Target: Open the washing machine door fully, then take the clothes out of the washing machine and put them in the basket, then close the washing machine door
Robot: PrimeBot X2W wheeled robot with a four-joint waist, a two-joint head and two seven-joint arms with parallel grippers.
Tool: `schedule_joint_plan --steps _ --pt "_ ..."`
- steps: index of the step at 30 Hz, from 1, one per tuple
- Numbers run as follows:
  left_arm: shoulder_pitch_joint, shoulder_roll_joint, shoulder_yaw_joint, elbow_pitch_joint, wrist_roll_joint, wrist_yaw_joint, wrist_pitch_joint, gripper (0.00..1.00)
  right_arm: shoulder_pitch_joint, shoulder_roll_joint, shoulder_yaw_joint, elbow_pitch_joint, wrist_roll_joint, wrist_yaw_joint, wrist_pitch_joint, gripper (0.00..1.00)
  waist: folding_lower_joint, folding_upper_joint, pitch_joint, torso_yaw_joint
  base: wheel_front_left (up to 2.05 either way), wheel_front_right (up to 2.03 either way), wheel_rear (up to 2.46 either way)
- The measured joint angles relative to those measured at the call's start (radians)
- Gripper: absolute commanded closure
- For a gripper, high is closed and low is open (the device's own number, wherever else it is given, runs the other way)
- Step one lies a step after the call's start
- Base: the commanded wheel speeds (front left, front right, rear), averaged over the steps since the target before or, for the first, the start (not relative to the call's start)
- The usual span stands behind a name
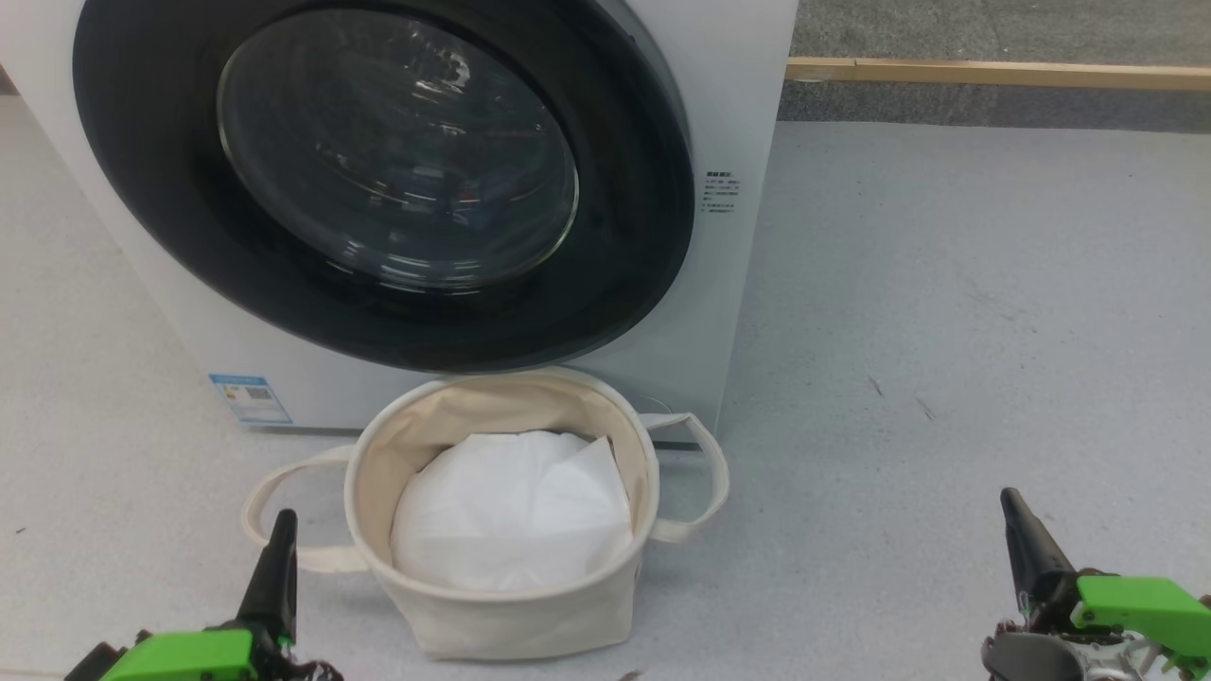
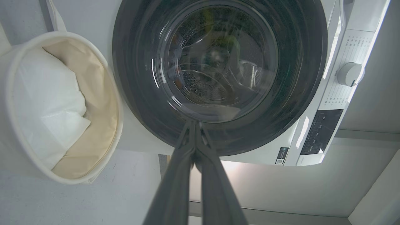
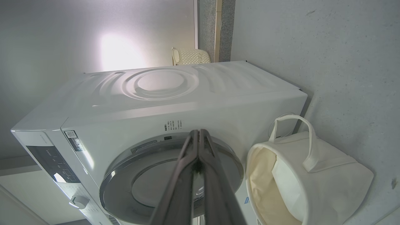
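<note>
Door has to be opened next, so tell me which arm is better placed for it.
Left, probably. The left hand sits nearly under the closed door, facing it squarely in its wrist view; the right hand hangs over floor beyond the machine. Its opening side is unclear.

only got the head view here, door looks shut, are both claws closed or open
Observer: Both are shut. Each wrist view shows its own claw pinched closed: left claw, right claw.
Operator: where's the dial, top of the machine is cut off for me
Observer: A white dial sits on the control strip above the washing machine door, next to a dark display.
</note>
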Motion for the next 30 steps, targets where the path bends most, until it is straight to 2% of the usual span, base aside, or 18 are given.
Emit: schedule_joint_plan --steps 30 --pt "0.000 0.000 0.000 0.000 0.000 0.000 0.000 1.00 0.000 0.000 0.000 0.000 0.000 0.000 0.000 1.00 0.0000 0.0000 0.000 0.000 0.00 0.00 0.00"
